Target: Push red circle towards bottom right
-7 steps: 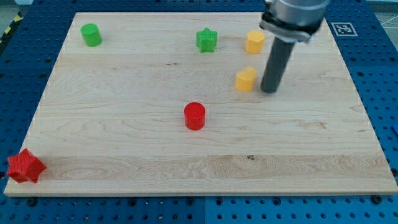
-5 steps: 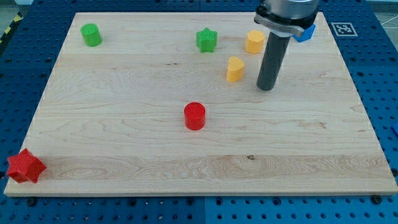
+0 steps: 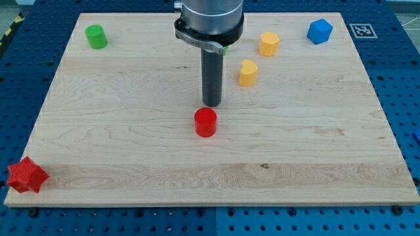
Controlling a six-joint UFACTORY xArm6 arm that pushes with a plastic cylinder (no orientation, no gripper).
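The red circle [image 3: 205,122] lies near the middle of the wooden board [image 3: 131,157]. My tip [image 3: 211,104] is just above it toward the view's top and slightly to its right, very close, with a narrow gap showing. The rod rises straight up from there and hides the green star block behind it.
A yellow heart-like block [image 3: 247,73] and a yellow block [image 3: 268,44] lie at the upper right. A blue block [image 3: 319,31] sits at the top right corner, a green cylinder [image 3: 96,37] at the top left, a red star [image 3: 26,176] at the bottom left corner.
My tip has moved left and down the view, from beside the yellow blocks to just above the red circle. The yellow heart block was nudged up and left earlier. The blue block is now uncovered.
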